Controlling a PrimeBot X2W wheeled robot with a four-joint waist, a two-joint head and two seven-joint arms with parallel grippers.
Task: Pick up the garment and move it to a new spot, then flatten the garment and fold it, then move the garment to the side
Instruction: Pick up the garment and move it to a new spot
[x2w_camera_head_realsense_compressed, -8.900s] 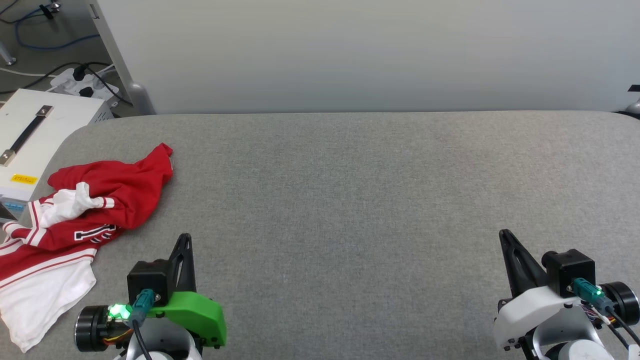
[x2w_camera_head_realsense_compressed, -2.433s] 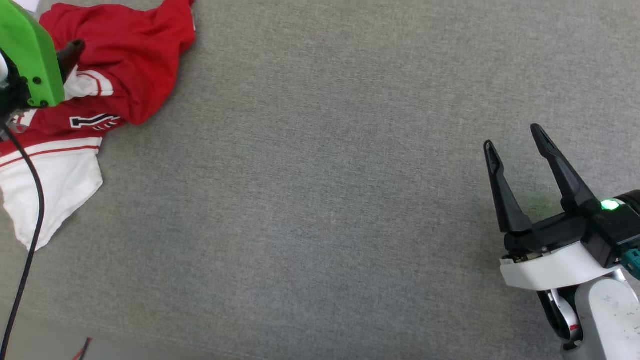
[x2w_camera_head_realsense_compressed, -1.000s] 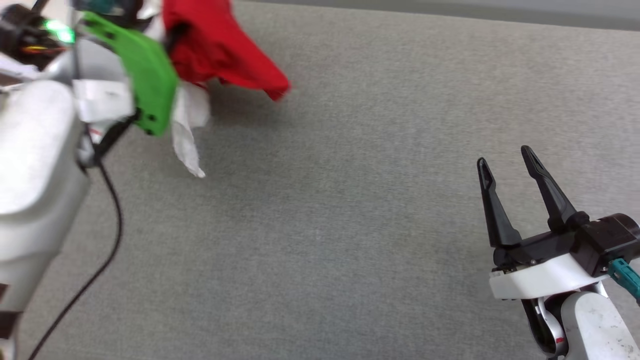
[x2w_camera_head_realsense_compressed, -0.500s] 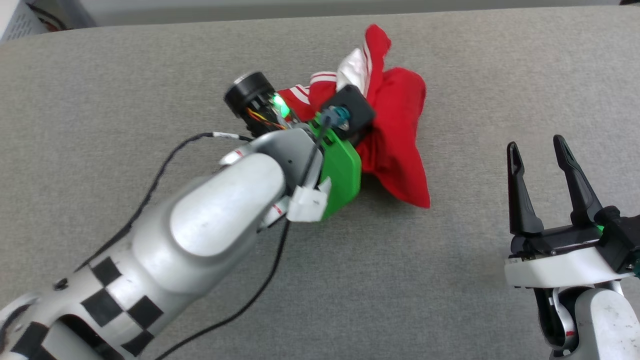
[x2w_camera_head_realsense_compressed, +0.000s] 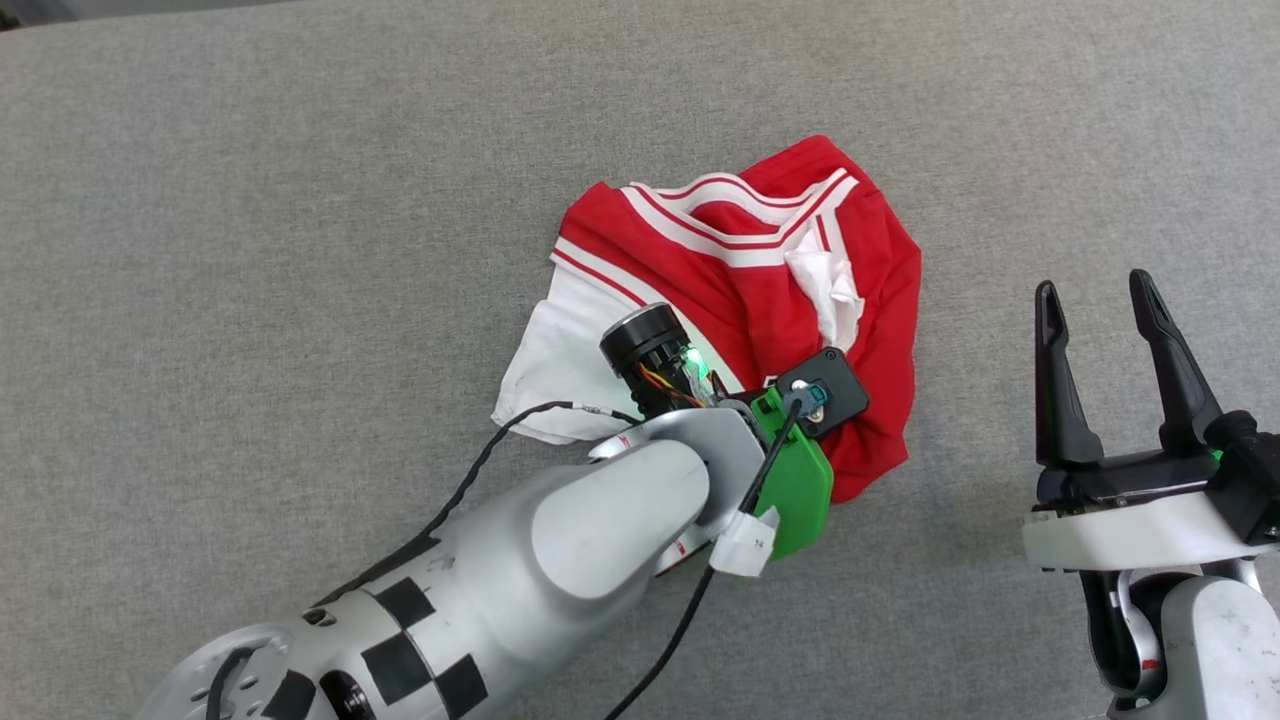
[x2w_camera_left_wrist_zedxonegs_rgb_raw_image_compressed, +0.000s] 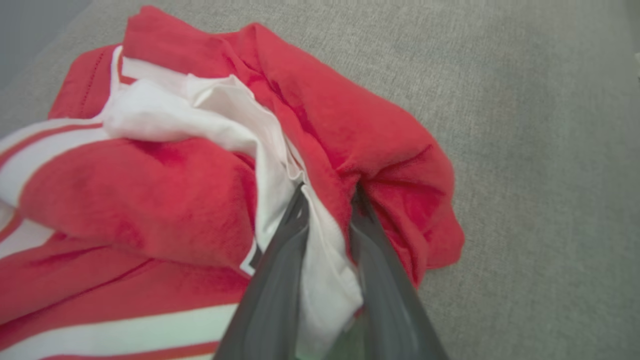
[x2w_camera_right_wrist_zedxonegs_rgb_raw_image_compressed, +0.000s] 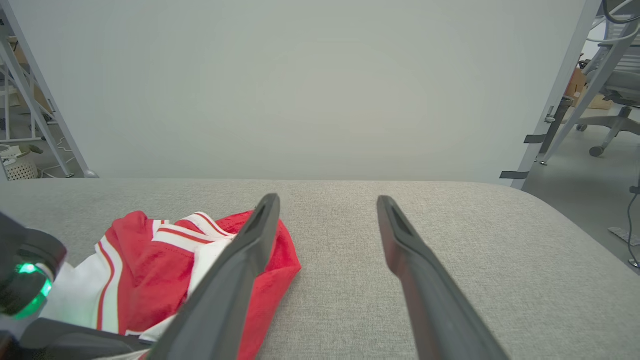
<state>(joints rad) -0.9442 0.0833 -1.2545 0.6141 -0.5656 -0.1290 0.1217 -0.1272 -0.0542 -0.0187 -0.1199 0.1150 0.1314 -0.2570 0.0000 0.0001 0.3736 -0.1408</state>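
The garment (x2w_camera_head_realsense_compressed: 740, 260), red with white sleeves and red-white striped trim, lies crumpled in the middle of the grey padded surface (x2w_camera_head_realsense_compressed: 300, 250). My left arm (x2w_camera_head_realsense_compressed: 600, 520) reaches over its near edge, and the wrist hides the fingers in the head view. In the left wrist view my left gripper (x2w_camera_left_wrist_zedxonegs_rgb_raw_image_compressed: 327, 192) is slightly open and opening around a fold of white and red cloth of the garment (x2w_camera_left_wrist_zedxonegs_rgb_raw_image_compressed: 150, 185). My right gripper (x2w_camera_head_realsense_compressed: 1093, 285) stands open to the right, apart from the cloth. The right wrist view shows the right gripper (x2w_camera_right_wrist_zedxonegs_rgb_raw_image_compressed: 327, 200) open, with the garment (x2w_camera_right_wrist_zedxonegs_rgb_raw_image_compressed: 155, 260) at its lower left.
A pale wall panel (x2w_camera_right_wrist_zedxonegs_rgb_raw_image_compressed: 300, 85) stands behind the surface's far edge. A metal frame (x2w_camera_right_wrist_zedxonegs_rgb_raw_image_compressed: 35, 90) is at the far left and an office chair (x2w_camera_right_wrist_zedxonegs_rgb_raw_image_compressed: 610, 100) at the far right. A black cable (x2w_camera_head_realsense_compressed: 480, 470) hangs from my left arm.
My left arm has come down and back, bringing the garment from a raised bunch to a spread heap on the surface. The right gripper stays open at the right.
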